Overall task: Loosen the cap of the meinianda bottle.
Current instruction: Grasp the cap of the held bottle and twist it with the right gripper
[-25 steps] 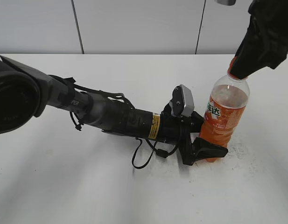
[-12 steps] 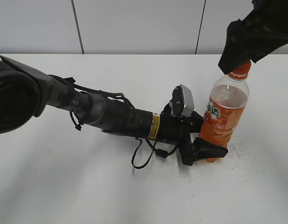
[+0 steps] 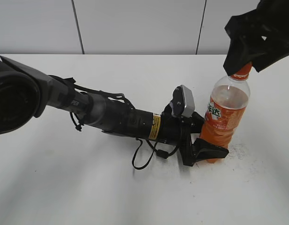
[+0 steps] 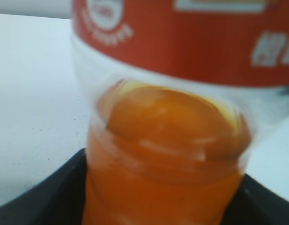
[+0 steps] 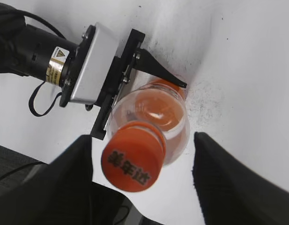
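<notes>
1. Left gripper: clamped around the lower body of the upright bottle on the table.
2. Right gripper: fingers spread, cap between them, untouched.

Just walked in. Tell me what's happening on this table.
The left gripper is clamped on the ridged lower body of the tall clear plastic meinianda bottle of orange drink, holding it upright on the white table. The right gripper hangs open above, fingers either side of the small round orange screw cap, which is on the neck and not gripped.
</notes>
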`<state>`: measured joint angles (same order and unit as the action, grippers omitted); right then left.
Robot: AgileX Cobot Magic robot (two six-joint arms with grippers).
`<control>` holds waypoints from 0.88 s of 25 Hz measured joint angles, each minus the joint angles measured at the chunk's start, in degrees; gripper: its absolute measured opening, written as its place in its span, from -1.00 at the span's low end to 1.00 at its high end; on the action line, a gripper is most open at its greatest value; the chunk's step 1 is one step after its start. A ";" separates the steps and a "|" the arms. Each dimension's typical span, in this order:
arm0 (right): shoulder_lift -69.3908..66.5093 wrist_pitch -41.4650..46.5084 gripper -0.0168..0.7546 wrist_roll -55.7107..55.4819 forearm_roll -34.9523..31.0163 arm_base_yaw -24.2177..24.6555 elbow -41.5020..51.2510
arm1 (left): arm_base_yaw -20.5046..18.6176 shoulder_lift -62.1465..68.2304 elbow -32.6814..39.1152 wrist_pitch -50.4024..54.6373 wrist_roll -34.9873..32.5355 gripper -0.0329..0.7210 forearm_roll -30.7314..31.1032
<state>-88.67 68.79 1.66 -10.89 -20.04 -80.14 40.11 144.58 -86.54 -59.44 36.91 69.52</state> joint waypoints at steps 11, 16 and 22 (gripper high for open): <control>0.00 0.56 -0.25 3.88 -0.65 0.00 0.00 | 0.00 0.00 0.00 0.00 0.19 0.53 -0.05; 0.00 0.62 -0.25 19.18 -0.65 0.00 0.00 | 0.00 0.00 0.00 0.00 0.19 0.53 0.00; 0.00 0.62 -0.25 33.31 -0.65 0.00 0.00 | 0.00 0.00 0.00 0.00 0.19 0.53 0.33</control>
<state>-88.67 69.41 34.98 -11.54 -20.04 -80.14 40.11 144.58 -86.54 -59.44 37.09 69.85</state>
